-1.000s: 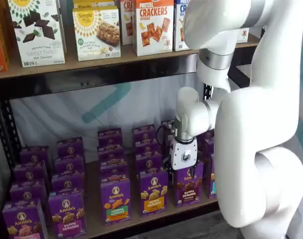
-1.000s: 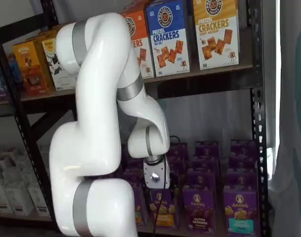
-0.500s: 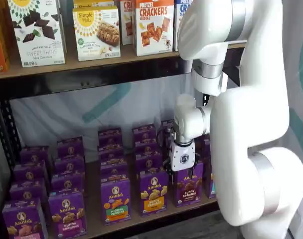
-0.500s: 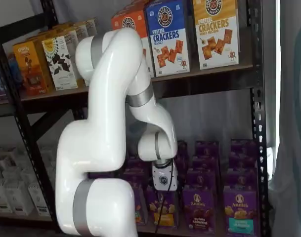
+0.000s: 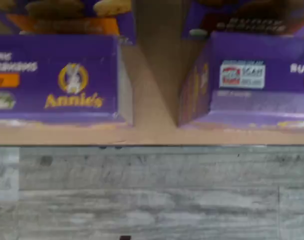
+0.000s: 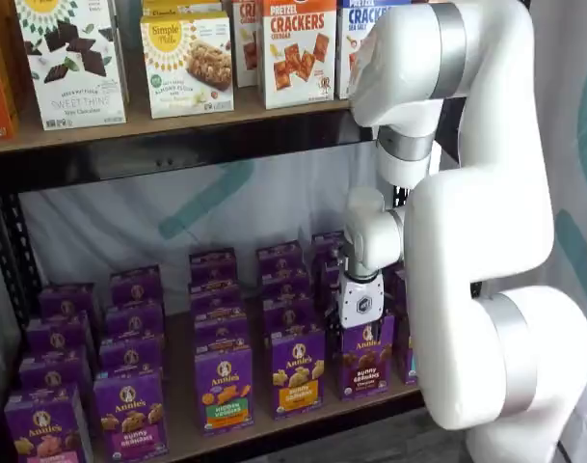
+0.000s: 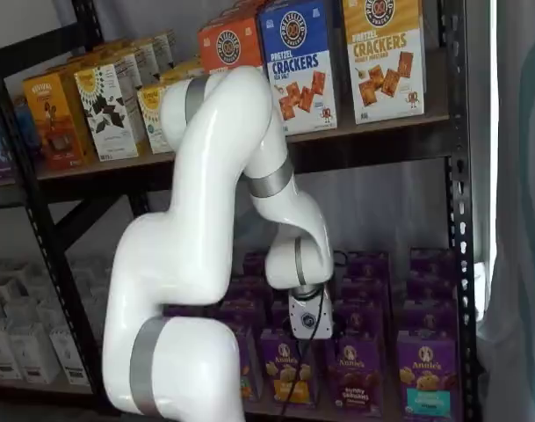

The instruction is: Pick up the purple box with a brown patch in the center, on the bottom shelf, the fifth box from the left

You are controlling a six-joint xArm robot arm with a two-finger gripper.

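Note:
The purple box with a brown patch (image 6: 363, 362) stands at the front of the bottom shelf, and it also shows in a shelf view (image 7: 355, 374). My gripper (image 6: 359, 330) hangs just above and in front of this box, its white body upright. It shows in both shelf views (image 7: 308, 339). Its black fingers do not show plainly, but they are open. In the wrist view the purple top of this box (image 5: 246, 80) lies beside a neighbouring Annie's box (image 5: 57, 80), with a gap of bare shelf between them.
Rows of purple Annie's boxes fill the bottom shelf (image 6: 303, 410), among them an orange-patch box (image 6: 296, 371) next to the target. Cracker boxes (image 6: 298, 48) stand on the upper shelf. The wooden shelf lip (image 5: 152, 135) and grey floor (image 5: 152, 195) show in the wrist view.
The arm has swung to the right. The gripper has shifted a little right and now hangs over the brown-patch box.

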